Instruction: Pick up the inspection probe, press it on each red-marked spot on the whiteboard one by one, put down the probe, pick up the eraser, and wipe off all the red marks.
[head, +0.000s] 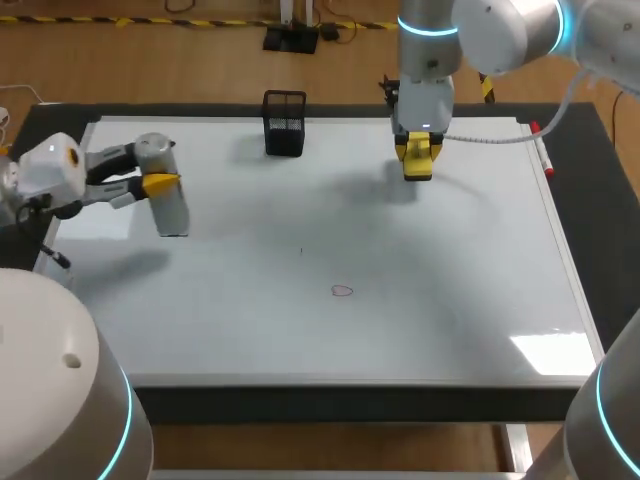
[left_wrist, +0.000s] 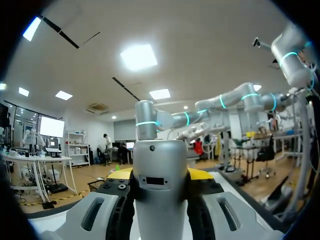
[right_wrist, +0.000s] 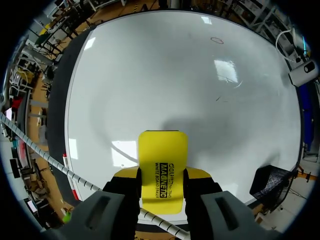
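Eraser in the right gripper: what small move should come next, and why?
Probably carry the eraser toward the red mark. The right gripper clamps it at the whiteboard's far side, the mark is unwiped nearer the front, and the left gripper holds the probe aside.

Head camera, above and behind me, looks down on the white rectangular whiteboard (head: 450, 260). My right wrist camera shares it, close above its far edge. My left wrist camera faces level, outward.

White rounded left arm (head: 45, 170) and right arm (head: 500, 30), glowing cyan joint rings, grey yellow-tipped left gripper (left_wrist: 160, 175) and right gripper (right_wrist: 161, 174), ribbed white cable (head: 490, 138)
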